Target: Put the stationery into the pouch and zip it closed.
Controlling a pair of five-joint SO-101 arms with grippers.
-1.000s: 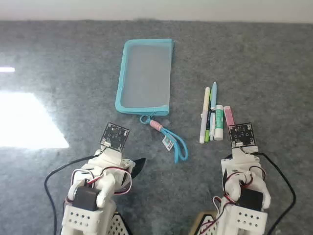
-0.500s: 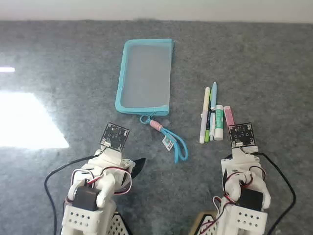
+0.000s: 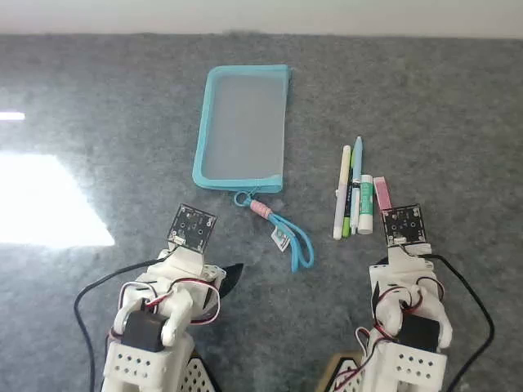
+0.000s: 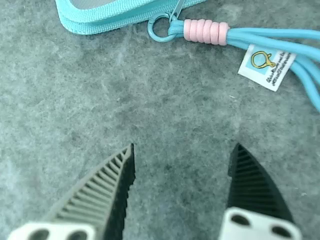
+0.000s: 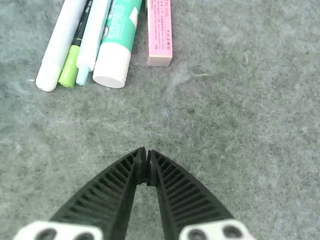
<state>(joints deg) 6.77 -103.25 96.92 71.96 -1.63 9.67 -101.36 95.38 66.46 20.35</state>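
1. Lying just ahead of the left gripper [image 4: 184,150], whose fingers are spread wide and empty: teal pouch [image 4: 100,15], zip ring [image 4: 159,31], blue strap [image 4: 270,37] with pink wrap, white tag [image 4: 267,62] bearing a gold emblem and small print.
2. Right gripper [image 5: 146,150], fingers pressed together, holding nothing.
3. Stationery beyond the right fingertips, side by side: white pen [image 5: 60,45], green marker [image 5: 70,75], pale blue pen [image 5: 95,35], green-labelled glue stick [image 5: 112,65], pink eraser [image 5: 160,30] with red print.
4. Grey table [image 3: 458,106] beneath all.
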